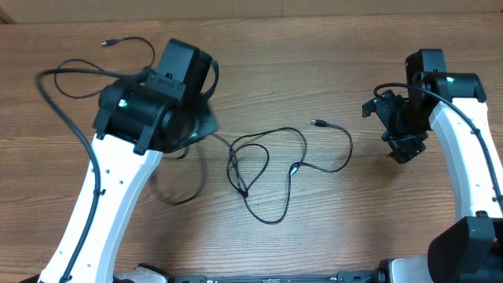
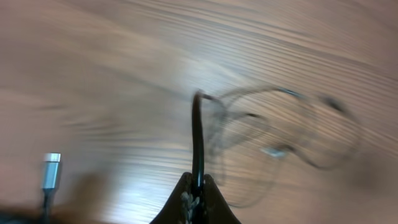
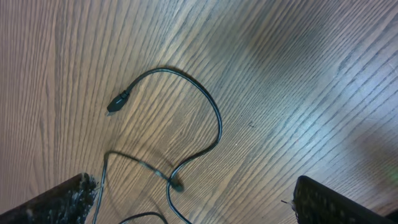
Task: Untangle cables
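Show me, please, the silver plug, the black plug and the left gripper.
silver plug (image 2: 51,169), left wrist view, on its metal shell.
black plug (image 3: 117,103), right wrist view, on its body.
left gripper (image 2: 198,183), left wrist view, between fingertips pinching a cable (image 2: 196,137).

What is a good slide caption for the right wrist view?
Open right gripper above a looped black cable lying on the wooden table.

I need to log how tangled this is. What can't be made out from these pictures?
Overhead: the left arm covers the cables where they pass beneath it.
Overhead: the cables' crossings are too thin to tell over from under.
Left wrist: motion blur smears the cables; the silver plug has its lead cut off by the bottom edge.
Right wrist: one cable runs off the bottom edge, its end unseen.
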